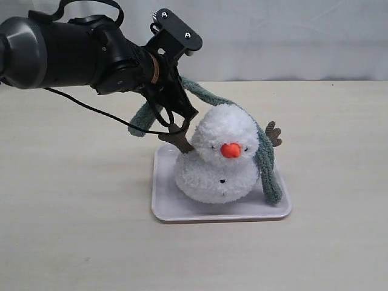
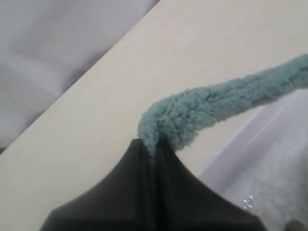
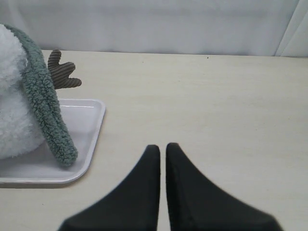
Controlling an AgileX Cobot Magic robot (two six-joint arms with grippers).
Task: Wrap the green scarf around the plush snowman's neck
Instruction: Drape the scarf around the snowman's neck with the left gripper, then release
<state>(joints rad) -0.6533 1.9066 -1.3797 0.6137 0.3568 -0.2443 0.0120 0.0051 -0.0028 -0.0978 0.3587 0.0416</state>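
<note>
Left gripper (image 1: pixel 176 120) is clamped on the scarf (image 1: pixel 267 159), jaws pinched together with the fabric bunched at the tips; wrist view shows the same pinch (image 2: pixel 150 144) with the scarf (image 2: pixel 216 103) running away from it. It hangs above the table (image 1: pixel 73 212), just beside the snowman (image 1: pixel 217 167) on the exterior view's left, right over one twig arm (image 1: pixel 179 142); can't tell if it touches it. From the grip the scarf slopes down, passes behind the snowman's head and drops down the other side past the second twig arm (image 1: pixel 274 134), its rounded end resting on the tray (image 1: pixel 163 206) against the body. A short free end loops out on the left, behind the gripper. Snowman sits upright on the white tray, orange nose (image 1: pixel 230 150) toward the camera. Right gripper (image 3: pixel 162 147) is out of the exterior view; its jaws stand nearly together with only a thin slit, holding nothing, well above the table and apart from the tray (image 3: pixel 91 144).
</note>
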